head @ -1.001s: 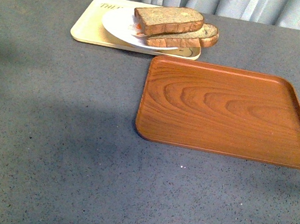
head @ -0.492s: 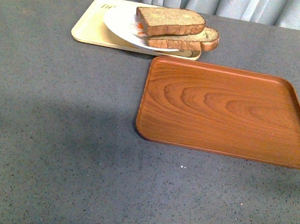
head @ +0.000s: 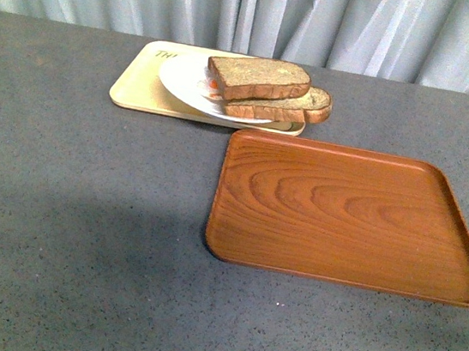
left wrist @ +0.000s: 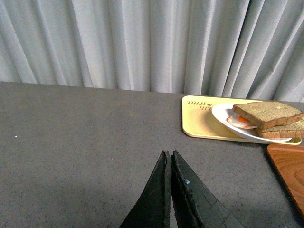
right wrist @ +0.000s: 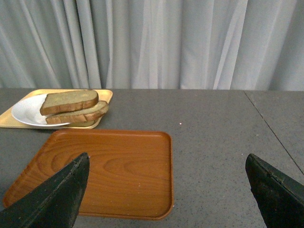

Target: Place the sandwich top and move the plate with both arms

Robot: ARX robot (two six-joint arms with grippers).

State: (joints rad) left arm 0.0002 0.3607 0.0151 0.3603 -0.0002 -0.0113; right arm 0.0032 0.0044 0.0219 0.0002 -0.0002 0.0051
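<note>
The sandwich top (head: pixel 258 78) is a squarish brown bread slice lying on a second slice with a domed end (head: pixel 291 107), on the round white plate (head: pixel 182 82). Orange filling shows under it. The stack also shows in the left wrist view (left wrist: pixel 267 113) and the right wrist view (right wrist: pixel 69 101). Neither arm shows in the front view. My left gripper (left wrist: pixel 170 153) is shut and empty over bare table, well short of the plate (left wrist: pixel 222 113). My right gripper (right wrist: pixel 166 161) is wide open and empty, above the near edge of the wooden tray.
The plate sits on a pale yellow rectangular tray (head: pixel 134 84) at the back of the grey table. An empty brown wooden tray (head: pixel 346 212) lies in front of it, to the right. Grey curtains hang behind the table.
The front view has tilted up: plate, trays and bread sit lower in the picture and more curtain shows. The things have not shifted against one another.
</note>
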